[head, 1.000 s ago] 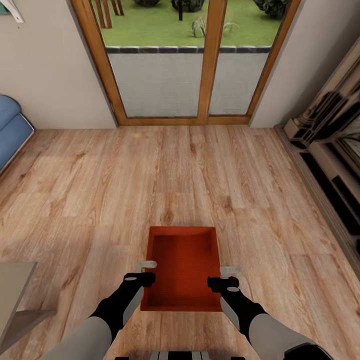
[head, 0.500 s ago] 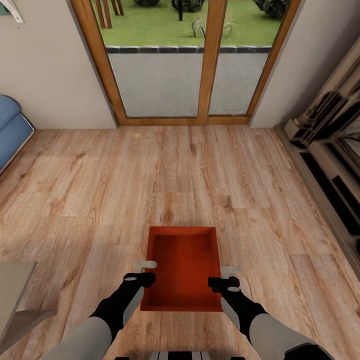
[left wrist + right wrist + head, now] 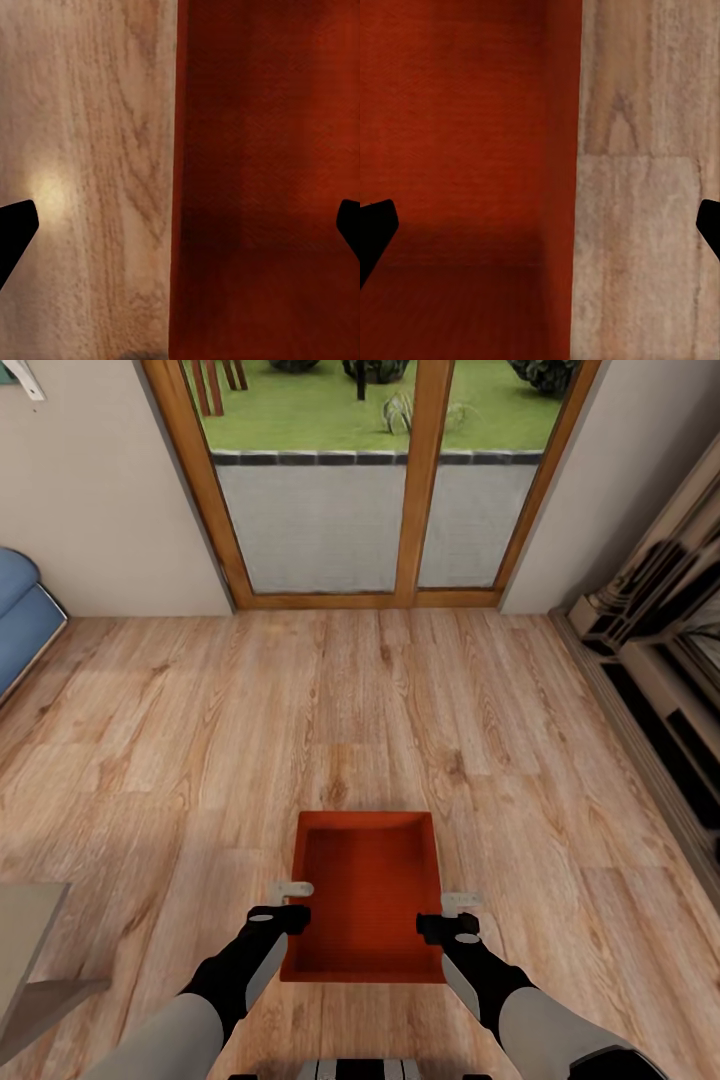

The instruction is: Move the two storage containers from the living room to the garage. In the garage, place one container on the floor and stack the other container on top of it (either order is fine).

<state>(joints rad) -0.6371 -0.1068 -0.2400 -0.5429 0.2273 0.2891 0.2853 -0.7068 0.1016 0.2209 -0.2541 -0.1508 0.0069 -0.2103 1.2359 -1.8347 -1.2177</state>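
Straddling the bin's (image 3: pixel 365 895) side walls, both grippers (image 3: pixel 291 903) (image 3: pixel 452 914) gape wide; they should close evenly before lifting.

Both arms are reaching forward and down from the lower edge of the head view, grey forearms passing into black wrists. The left gripper (image 3: pixel 291 888) and the right gripper (image 3: pixel 459 901) are pointing down, level with each other and well apart. In each wrist view the dark fingertips (image 3: pixel 15 225) (image 3: pixel 375 229) are standing wide apart.
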